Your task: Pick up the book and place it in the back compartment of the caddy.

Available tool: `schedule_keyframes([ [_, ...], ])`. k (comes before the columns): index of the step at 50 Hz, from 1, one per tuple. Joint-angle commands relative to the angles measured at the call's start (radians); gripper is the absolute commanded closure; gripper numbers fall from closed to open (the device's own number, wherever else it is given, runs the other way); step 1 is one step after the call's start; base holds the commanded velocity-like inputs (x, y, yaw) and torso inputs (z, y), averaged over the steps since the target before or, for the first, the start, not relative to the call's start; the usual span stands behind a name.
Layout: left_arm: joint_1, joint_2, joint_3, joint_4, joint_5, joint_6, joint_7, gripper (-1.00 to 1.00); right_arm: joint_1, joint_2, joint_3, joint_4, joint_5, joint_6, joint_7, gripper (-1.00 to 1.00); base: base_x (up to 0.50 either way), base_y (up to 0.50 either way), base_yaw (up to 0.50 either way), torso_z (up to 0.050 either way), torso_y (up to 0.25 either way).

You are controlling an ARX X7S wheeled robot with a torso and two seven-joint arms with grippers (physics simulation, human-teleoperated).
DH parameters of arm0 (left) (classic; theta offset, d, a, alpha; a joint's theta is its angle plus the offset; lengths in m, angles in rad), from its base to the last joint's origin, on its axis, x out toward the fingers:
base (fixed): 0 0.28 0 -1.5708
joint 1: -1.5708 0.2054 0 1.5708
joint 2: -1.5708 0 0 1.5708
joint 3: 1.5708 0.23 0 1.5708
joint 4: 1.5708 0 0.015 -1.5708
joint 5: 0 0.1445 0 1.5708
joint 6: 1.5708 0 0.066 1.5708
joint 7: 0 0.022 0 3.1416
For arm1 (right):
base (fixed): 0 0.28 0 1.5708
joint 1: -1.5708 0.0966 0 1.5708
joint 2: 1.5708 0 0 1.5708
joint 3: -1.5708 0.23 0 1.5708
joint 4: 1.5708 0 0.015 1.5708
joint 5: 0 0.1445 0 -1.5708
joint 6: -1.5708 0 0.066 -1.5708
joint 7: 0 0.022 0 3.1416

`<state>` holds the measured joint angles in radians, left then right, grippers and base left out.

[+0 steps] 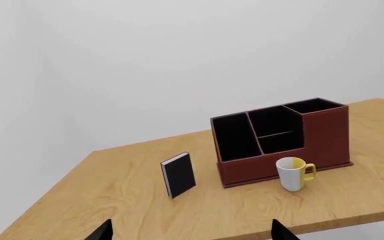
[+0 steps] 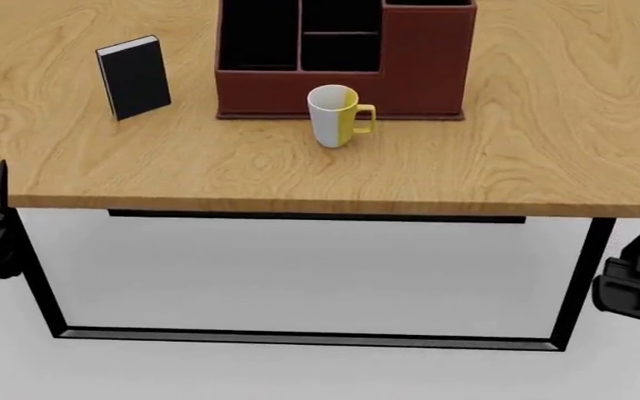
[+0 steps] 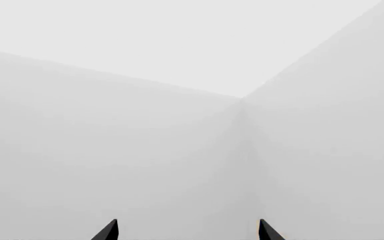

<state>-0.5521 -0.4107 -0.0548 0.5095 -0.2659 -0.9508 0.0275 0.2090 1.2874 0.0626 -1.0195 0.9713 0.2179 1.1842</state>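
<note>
Because neither arm has reached the table (image 2: 587, 100), both grippers are short of its near edge, fingers spread and empty. The book (image 2: 134, 77) stands upright left of the caddy (image 2: 342, 58); a mug (image 2: 335, 115) sits just before it.

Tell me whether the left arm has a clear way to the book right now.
Probably yes. The book stands upright on the left part of the table, apart from the caddy and mug. The left gripper is open, short of the table edge, with nothing between.
</note>
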Motion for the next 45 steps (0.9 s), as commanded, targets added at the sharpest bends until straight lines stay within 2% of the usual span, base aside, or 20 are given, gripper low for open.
schedule_keyframes([
  [1,-0.007,0.009,-0.010,-0.021,-0.008,0.019,0.021,-1.00,0.041,-0.001,-0.029,-0.001,-0.003,0.012,-0.001,-1.00,0.00,0.00,0.00,0.000,0.000],
  [24,0.003,0.000,-0.020,-0.011,-0.016,0.019,0.016,-1.00,0.082,0.009,-0.082,-0.008,-0.014,0.027,0.011,-1.00,0.26,0.00,0.00,0.000,0.000],
  [45,-0.008,-0.007,-0.008,-0.028,-0.016,0.031,0.016,-1.00,0.093,0.026,-0.101,-0.001,-0.019,0.018,0.013,-1.00,0.37,0.00,0.00,0.000,0.001],
])
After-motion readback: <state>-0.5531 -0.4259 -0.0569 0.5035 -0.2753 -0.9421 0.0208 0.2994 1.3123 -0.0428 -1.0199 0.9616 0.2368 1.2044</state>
